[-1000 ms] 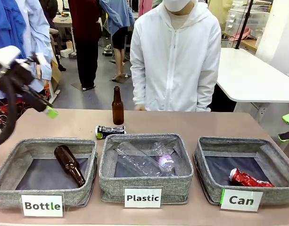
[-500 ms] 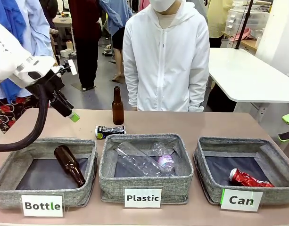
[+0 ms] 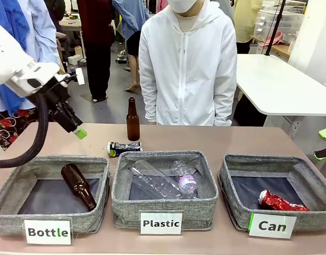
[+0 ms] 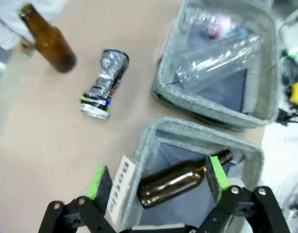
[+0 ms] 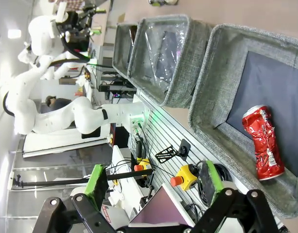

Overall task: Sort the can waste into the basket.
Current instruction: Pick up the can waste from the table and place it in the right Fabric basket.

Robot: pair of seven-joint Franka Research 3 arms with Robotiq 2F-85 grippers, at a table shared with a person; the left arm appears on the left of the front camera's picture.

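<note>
Left arm [image 3: 19, 69] has swung in over Bottle basket [image 3: 46, 160], jaws spread, empty; black can [image 3: 124, 148] on desk [image 3: 232, 139] looks next, red can [image 3: 282, 201] already in Can basket [image 3: 234, 208]; right jaws spread, idle

The right gripper [image 5: 153, 183] rises from the bottom edge with its jaws spread wide, one of its green pads [image 5: 96, 180] at lower left and the other at lower right. At right, a grey woven basket [image 5: 207, 87] stands on the brown bench [image 5: 246, 12], and a crushed red can [image 5: 263, 145] with white marks lies on its dark lining. Just beside it toward upper centre, a second basket [image 5: 185, 65] holds a clear plastic bottle [image 5: 161, 53], and a third basket [image 5: 120, 48] follows. The white left arm [image 5: 37, 82] shows at upper left. A red push-button [image 5: 175, 181] on a yellow box sits at lower centre.
</note>
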